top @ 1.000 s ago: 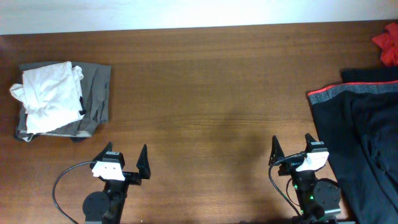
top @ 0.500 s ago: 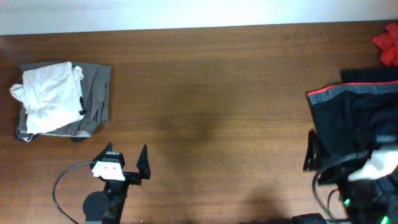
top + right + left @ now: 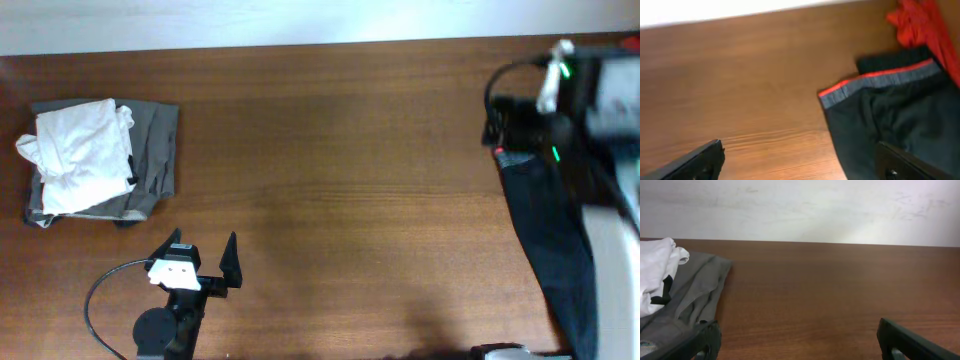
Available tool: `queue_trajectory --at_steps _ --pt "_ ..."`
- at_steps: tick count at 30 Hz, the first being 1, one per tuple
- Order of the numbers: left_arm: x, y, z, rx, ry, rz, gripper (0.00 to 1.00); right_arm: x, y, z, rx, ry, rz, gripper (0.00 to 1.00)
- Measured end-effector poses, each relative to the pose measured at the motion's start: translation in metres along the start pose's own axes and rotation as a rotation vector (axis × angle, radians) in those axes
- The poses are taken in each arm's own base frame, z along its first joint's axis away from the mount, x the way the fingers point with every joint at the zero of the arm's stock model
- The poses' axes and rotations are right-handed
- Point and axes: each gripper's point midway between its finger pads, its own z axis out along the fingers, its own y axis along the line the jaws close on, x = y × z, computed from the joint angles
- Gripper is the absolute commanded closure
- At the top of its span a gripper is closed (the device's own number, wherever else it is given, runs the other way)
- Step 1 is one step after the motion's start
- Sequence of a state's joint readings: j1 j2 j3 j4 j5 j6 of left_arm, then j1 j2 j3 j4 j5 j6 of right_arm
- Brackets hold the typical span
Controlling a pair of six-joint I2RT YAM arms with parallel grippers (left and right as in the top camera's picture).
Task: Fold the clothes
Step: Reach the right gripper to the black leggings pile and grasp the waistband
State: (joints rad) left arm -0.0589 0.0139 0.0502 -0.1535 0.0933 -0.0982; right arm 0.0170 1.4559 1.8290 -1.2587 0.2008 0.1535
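Fingers [image 3: 700, 160] of the right gripper [image 3: 799, 150] are spread fully wide and hold nothing, hovering over the table [image 3: 340, 150] beside the black trousers [image 3: 880, 125], whose grey waistband [image 3: 880, 82] sits at 3 o'clock in the wrist view; likely lining up a grab on the waist edge. Overhead, the trousers lie rumpled at the 3 o'clock edge, not yet spread or folded. Left gripper [image 3: 203, 245] sits at 7 o'clock, jaws wide and empty, probably waiting. White garment [image 3: 75, 150] lies on grey garment [image 3: 155, 165] at 9 o'clock, well apart. Red cloth [image 3: 920, 25] lies just beside the waistband
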Motion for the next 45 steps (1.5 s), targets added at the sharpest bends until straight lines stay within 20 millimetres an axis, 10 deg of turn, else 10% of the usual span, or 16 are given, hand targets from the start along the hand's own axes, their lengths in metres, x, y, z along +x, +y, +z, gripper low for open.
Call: queue_trajectory --at_steps 9,19,29,39,45 --pt "0.0 0.0 0.0 0.0 0.0 0.0 0.01 0.035 -0.056 0.164 0.129 0.348 0.104 0.2" --pt "0.0 0.0 0.0 0.0 0.0 0.0 0.01 0.091 -0.073 0.27 -0.017 0.549 0.205 0.24" --pt "0.0 0.0 0.0 0.0 0.0 0.0 0.01 0.129 -0.063 0.318 -0.072 0.644 0.198 0.26" --pt "0.0 0.0 0.0 0.0 0.0 0.0 0.01 0.129 -0.062 0.323 -0.074 0.634 0.196 0.31" --pt "0.0 0.0 0.0 0.0 0.0 0.0 0.01 0.129 -0.066 0.329 -0.06 0.603 0.189 0.57"
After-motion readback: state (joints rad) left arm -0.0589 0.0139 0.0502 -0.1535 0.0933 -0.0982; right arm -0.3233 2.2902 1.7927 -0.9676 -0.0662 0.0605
